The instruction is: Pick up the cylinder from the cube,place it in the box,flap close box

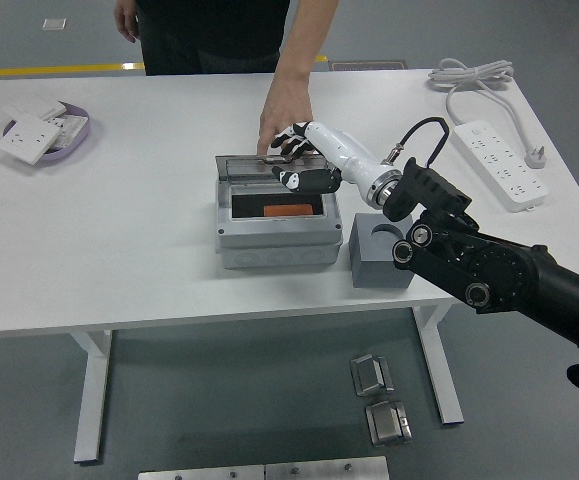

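Observation:
The grey box (277, 245) stands mid-table with an orange object (287, 210) lying inside; I cannot tell if it is the cylinder. Its clear hinged lid (259, 166) stands roughly upright at the back of the opening. My right hand (297, 168), white with black fingertips, rests on the lid's right part with relaxed fingers and grasps nothing. A person's hand (281, 112) reaches from the far side and touches the box's back edge. The grey cube (381, 252) stands right of the box, its round top socket empty.
A white power strip (499, 165) and its coiled cable (469, 75) lie at the far right. A purple dish with white switch plates (44, 130) sits at the far left. Metal parts (374, 375) lie on the floor below.

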Controlling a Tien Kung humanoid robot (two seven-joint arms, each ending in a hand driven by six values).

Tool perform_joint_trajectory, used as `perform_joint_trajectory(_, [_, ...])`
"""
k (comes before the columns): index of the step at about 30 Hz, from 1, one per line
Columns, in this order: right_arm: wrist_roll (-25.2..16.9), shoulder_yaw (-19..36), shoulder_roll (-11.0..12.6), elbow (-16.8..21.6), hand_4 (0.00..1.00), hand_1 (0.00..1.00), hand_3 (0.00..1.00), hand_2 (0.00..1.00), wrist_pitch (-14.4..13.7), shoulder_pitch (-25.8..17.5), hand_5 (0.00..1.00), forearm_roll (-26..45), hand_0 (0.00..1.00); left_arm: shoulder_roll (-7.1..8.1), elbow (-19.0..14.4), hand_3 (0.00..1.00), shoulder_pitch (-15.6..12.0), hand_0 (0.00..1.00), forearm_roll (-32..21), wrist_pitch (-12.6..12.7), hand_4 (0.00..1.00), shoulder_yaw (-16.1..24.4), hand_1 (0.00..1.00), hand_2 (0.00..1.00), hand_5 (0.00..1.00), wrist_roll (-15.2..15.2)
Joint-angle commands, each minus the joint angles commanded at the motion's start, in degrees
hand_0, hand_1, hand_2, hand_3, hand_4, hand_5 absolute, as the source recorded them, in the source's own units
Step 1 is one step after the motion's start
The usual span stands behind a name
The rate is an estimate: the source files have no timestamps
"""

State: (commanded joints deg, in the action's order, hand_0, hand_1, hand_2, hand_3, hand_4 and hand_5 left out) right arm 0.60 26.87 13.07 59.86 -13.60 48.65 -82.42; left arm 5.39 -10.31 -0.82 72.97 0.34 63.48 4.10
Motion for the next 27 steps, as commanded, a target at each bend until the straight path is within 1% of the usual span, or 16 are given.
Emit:
perform_joint_trajectory(4, [0.22, 0.35, 0.06, 2.45, 0.626, 0.636, 0.693, 0.641, 0.01, -2.04, 0.314, -1.60, 0.719, -0.09, 0.00, 0.608, -0.31, 0.597, 0.05, 0.12, 0.666, 0.30, 0.622, 0.572, 0.306, 0.05])
perform_joint_trajectory(7, [0.33, 0.87, -0.06, 3.33, 0.626, 0.636, 0.693, 0.641, -0.12, -3.18, 0.314, -2.40, 0.719, -0.17, 0.00, 0.608, -0.41, 0.597, -0.09, 0.15, 0.666, 0.30, 0.622, 0.572, 0.306, 0.02])
perform_joint_trajectory(14, [0.36, 2.55, -0.19, 4.01, 0.624, 0.635, 0.693, 0.642, -0.42, -5.24, 0.312, -3.57, 0.714, -0.35, 0.00, 0.608, -0.52, 0.597, -0.22, 0.16, 0.667, 0.36, 0.622, 0.572, 0.308, -0.04])
perform_joint_trajectory(17, [0.59, 4.00, 0.12, 3.97, 0.622, 0.633, 0.694, 0.642, -0.40, -5.87, 0.311, -4.20, 0.714, -0.39, 0.00, 0.607, -0.55, 0.596, -0.01, 0.16, 0.667, 0.59, 0.621, 0.572, 0.310, 0.01])
perform_joint_trajectory(20, [1.00, 6.82, 0.89, 4.49, 0.622, 0.633, 0.694, 0.642, -0.27, -6.93, 0.311, -5.54, 0.714, -0.43, 0.00, 0.607, -0.60, 0.596, 0.25, 0.19, 0.667, 0.88, 0.621, 0.572, 0.310, 0.11])
perform_joint_trajectory(22, [1.18, 9.45, 1.78, 5.45, 0.622, 0.633, 0.694, 0.642, -0.31, -8.43, 0.311, -6.78, 0.714, -0.49, 0.00, 0.607, -0.71, 0.596, 0.24, 0.27, 0.667, 0.96, 0.621, 0.572, 0.310, 0.15])
perform_joint_trajectory(27, [0.53, 17.98, 3.92, 10.17, 0.621, 0.633, 0.693, 0.643, -0.61, -14.04, 0.312, -9.19, 0.710, -0.75, 0.00, 0.607, -1.42, 0.596, 0.29, 0.62, 0.667, 1.18, 0.622, 0.573, 0.311, 0.40])
